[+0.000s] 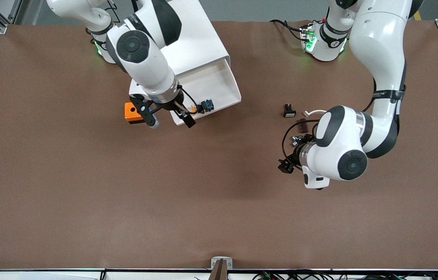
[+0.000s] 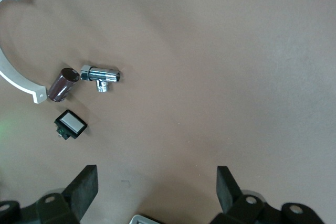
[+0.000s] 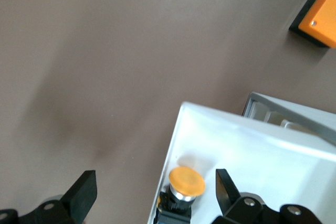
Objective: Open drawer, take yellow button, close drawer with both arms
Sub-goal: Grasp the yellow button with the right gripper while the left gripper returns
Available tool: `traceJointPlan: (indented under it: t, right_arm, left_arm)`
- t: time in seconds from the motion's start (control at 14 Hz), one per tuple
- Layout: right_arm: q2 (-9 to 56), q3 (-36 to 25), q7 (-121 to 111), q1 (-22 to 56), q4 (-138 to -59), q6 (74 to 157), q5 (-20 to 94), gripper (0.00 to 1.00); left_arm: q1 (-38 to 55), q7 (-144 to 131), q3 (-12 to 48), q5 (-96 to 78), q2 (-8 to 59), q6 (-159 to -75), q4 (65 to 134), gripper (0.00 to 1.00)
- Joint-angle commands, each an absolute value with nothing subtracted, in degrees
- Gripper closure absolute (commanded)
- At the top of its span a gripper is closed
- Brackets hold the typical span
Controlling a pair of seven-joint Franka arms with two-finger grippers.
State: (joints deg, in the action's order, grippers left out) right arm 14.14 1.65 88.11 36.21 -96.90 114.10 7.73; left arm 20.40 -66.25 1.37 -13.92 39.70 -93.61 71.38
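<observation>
My wide-open right gripper (image 1: 172, 118) over the pulled-out white plastic top drawer (image 1: 229, 83), tiny orange-capped push button (image 3: 186, 181) inside at its six-o'clock lip, my left gripper (image 2: 157, 195) gaping wide above brown table (image 1: 86, 202) with loose parts

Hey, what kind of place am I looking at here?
Probably a robotics lab test bench: two white robot arms bolted at a brown-covered table, a small white drawer cabinet, and loose hardware such as a chrome fitting.
</observation>
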Motion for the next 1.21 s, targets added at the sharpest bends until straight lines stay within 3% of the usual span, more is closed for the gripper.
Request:
traceJointPlan:
  t: [0.0, 0.57, 0.71, 0.86, 1.14]
  right_arm:
    - [14.8, 1.1, 90.8, 38.5, -97.5, 115.1, 8.2, 0.0]
    - [15.3, 1.1, 93.8, 42.7, -101.1, 117.9, 8.1, 0.01]
    - [15.3, 1.1, 93.8, 43.0, -101.6, 118.0, 8.1, 0.06]
    - [15.3, 1.1, 93.8, 43.3, -101.6, 118.2, 8.1, 0.2]
    - [15.3, 1.1, 92.8, 43.5, -101.5, 119.0, 7.9, 0.71]
  left_arm:
    - [22.7, -66.1, 1.1, -12.2, 39.5, -94.8, 71.8, 0.01]
    - [27.9, -74.8, 1.4, -12.0, 38.4, -94.7, 71.8, 0.01]
    - [29.8, -75.5, 1.5, -12.0, 38.4, -94.7, 71.8, 0.01]
    - [31.2, -75.1, 3.4, -12.6, 38.3, -94.8, 71.8, 0.01]
    - [31.7, -71.7, 5.8, -12.3, 38.0, -95.2, 71.7, 0.01]
